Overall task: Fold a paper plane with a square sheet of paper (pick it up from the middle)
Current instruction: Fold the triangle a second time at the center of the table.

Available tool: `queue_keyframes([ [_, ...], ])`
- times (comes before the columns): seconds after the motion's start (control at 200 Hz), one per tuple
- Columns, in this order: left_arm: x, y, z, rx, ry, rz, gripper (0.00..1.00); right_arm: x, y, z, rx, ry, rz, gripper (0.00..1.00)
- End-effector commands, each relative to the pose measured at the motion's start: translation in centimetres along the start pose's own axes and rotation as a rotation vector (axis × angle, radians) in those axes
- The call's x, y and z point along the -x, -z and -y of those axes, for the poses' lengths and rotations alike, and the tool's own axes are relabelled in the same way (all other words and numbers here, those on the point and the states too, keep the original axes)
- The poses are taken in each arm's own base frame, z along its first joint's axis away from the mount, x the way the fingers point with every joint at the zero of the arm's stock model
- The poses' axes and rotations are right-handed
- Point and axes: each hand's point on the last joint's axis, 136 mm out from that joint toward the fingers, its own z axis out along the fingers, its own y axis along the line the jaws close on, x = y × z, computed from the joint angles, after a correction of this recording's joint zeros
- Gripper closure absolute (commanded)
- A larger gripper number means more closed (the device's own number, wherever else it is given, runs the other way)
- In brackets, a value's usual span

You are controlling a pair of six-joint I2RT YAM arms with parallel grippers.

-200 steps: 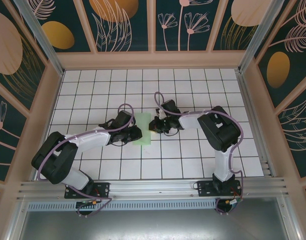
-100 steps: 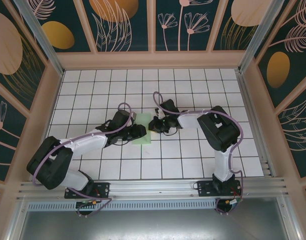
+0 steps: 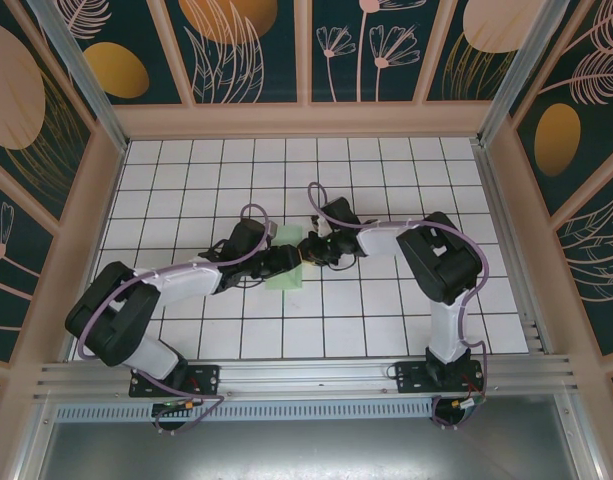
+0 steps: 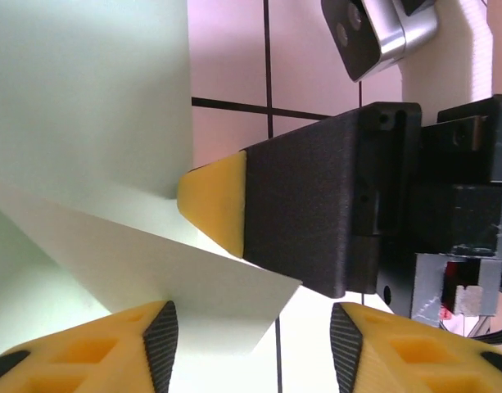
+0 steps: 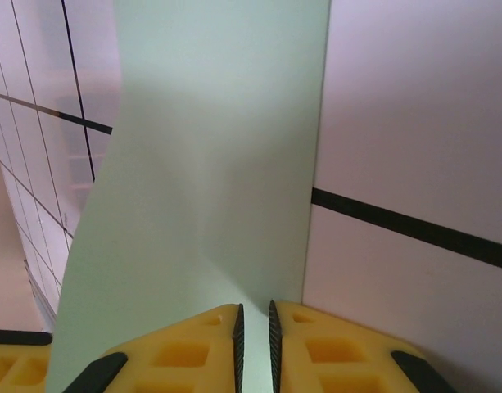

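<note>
Folded green paper [image 5: 210, 164] on tiled tabletop [image 5: 414, 106], right pincer [image 5: 253, 318] nearly closed at its edge, left pincer [image 4: 252, 334] wide open at a corner, gripping nothing.

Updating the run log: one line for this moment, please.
thin pale mint-green paper sheet: partly folded | left gripper: open | right gripper: slightly open

text: none legible | labels: none | numbers: none | signs: none
</note>
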Motion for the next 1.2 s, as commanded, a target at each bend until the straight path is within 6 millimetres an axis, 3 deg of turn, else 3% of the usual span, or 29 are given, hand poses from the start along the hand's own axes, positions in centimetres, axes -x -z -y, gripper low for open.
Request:
queue_keyframes([
  [0.0,1.1,-0.4,0.8,-0.030,-0.010,0.029,0.43,0.5,1.4,-0.1,-0.002,-0.016,0.012,0.79],
  [0.225,0.8,-0.9,-0.3,0.009,0.003,0.021,0.45,1.5,4.8,-0.7,0.047,-0.014,0.108,0.76],
  [0.25,0.8,-0.9,-0.4,0.013,0.005,0.021,0.46,2.3,5.7,-0.1,0.055,-0.027,0.135,0.76],
  [0.37,0.7,-1.0,-1.3,0.047,0.015,0.027,0.52,1.8,6.8,-1.3,0.119,0.040,0.148,0.69],
  [0.616,0.8,-1.0,-2.3,0.098,0.017,0.037,0.63,0.1,5.4,-3.8,0.201,0.121,0.091,0.65],
  [0.926,0.8,-0.9,-2.4,0.104,0.018,0.038,0.74,-0.4,3.7,-3.8,0.195,0.126,0.047,0.65],
  [1.196,0.8,-0.9,-2.4,0.104,0.013,0.038,0.78,-0.5,3.0,-4.2,0.227,0.139,0.021,0.71],
])
